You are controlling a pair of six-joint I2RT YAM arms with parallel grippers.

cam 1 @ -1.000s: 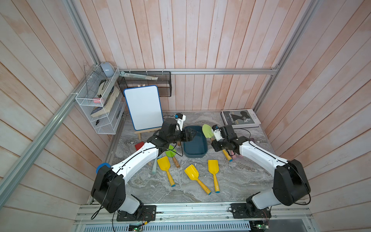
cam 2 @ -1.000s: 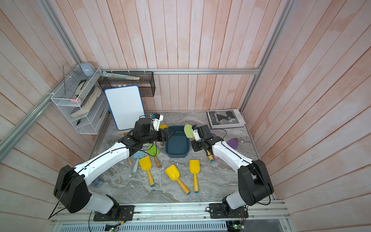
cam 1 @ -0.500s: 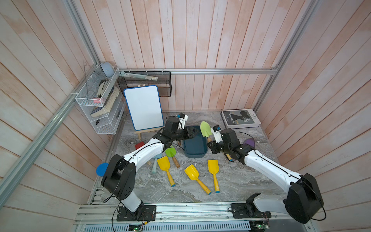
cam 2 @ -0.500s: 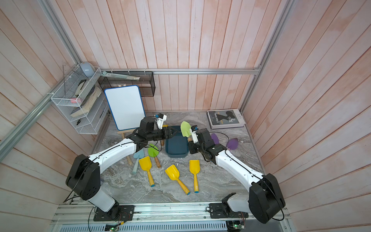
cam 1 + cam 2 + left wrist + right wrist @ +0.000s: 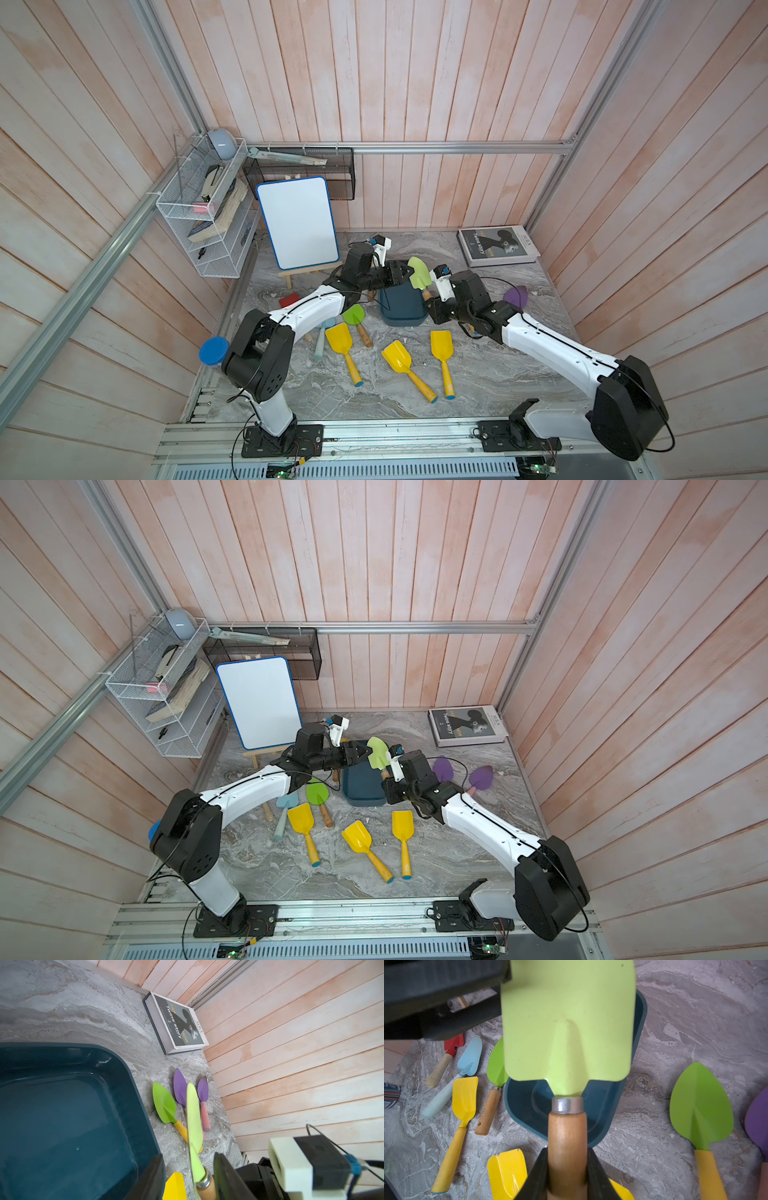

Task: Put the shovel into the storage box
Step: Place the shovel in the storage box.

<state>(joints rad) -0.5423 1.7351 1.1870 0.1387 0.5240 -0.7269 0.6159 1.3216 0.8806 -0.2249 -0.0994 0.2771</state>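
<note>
A light green shovel with a wooden handle hangs over the far end of the dark teal storage box. My right gripper is shut on that handle. My left gripper reaches in from the opposite side. Its jaws stand open on either side of the shovel's neck, one finger close to the handle and the other well apart. In the left wrist view the inside of the storage box holds nothing.
Three yellow shovels lie in front of the box. A green one lies to its left, purple ones and a green one to its right. A book and a whiteboard stand at the back.
My left gripper has moved right onto the shovel's neck and its jaws have narrowed. My right arm has dropped its elbow and still holds the shovel over the box.
</note>
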